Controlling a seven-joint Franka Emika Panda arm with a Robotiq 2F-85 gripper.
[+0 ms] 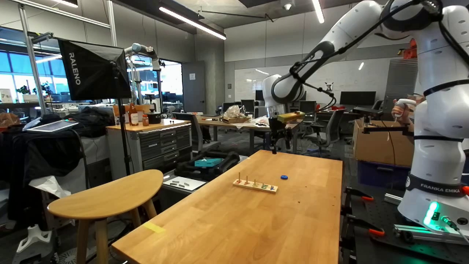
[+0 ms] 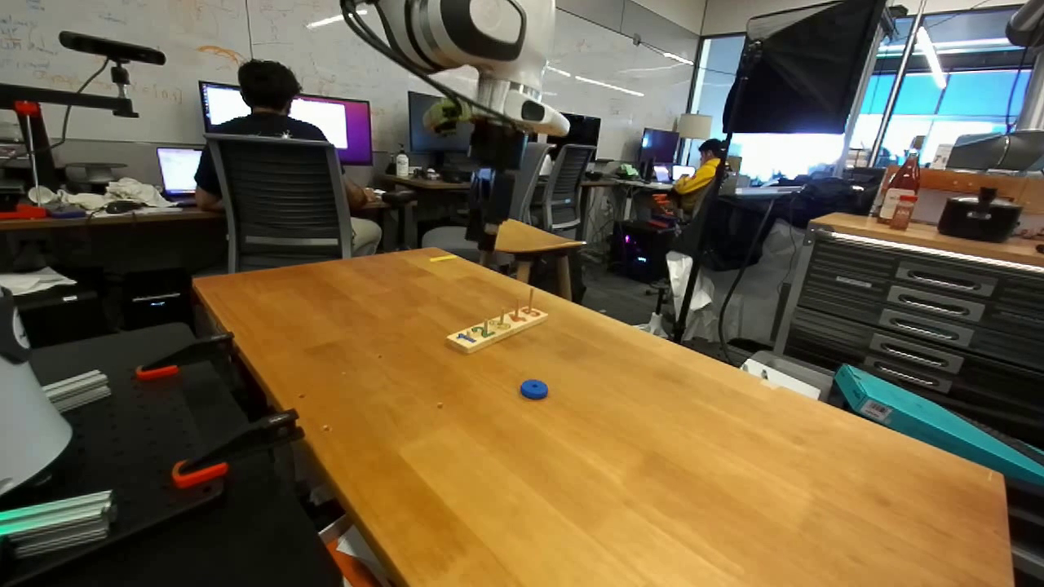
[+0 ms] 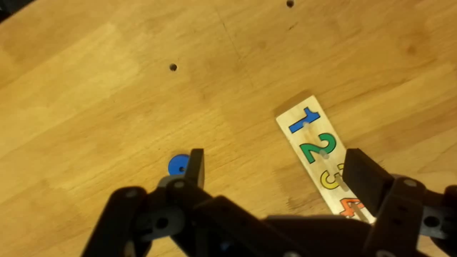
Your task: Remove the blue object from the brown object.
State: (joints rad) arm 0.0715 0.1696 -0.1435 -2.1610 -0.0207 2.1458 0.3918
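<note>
— Where's the blue ring (image 2: 534,390)?
— It lies flat on the table (image 2: 693,456), near the number board (image 3: 330,165), off one long side. They don't touch; table wood shows between them. In the wrist view, part of the ring hides behind a finger (image 3: 194,167) of the gripper (image 3: 276,165).
— What's the board like?
— Long and thin, with little pegs (image 3: 343,184) standing up and bright numbers (image 3: 299,125): a blue 1, a green 2, a yellow 3, an orange 4.
— Is the gripper holding the ring?
— No. Its two fingers are spread far apart, with table and a piece of the board between them. It hangs in the air, higher than the board.
— And the robot arm (image 1: 361,22)?
— It reaches over from its base (image 1: 417,209), which stands off the table. The number 1 end of the board points toward that side.
— What's on the other side of the board?
— Past the table edge there's a little wooden stool (image 1: 110,194), a big black lamp (image 1: 95,71) and a set of drawers (image 1: 166,143) with a bottle (image 1: 133,117) on top.
— Can you see anybody?
— Yes. In an exterior view, a person (image 2: 265,121) in a dark shirt sits on a chair (image 2: 281,200), far past the board.
</note>
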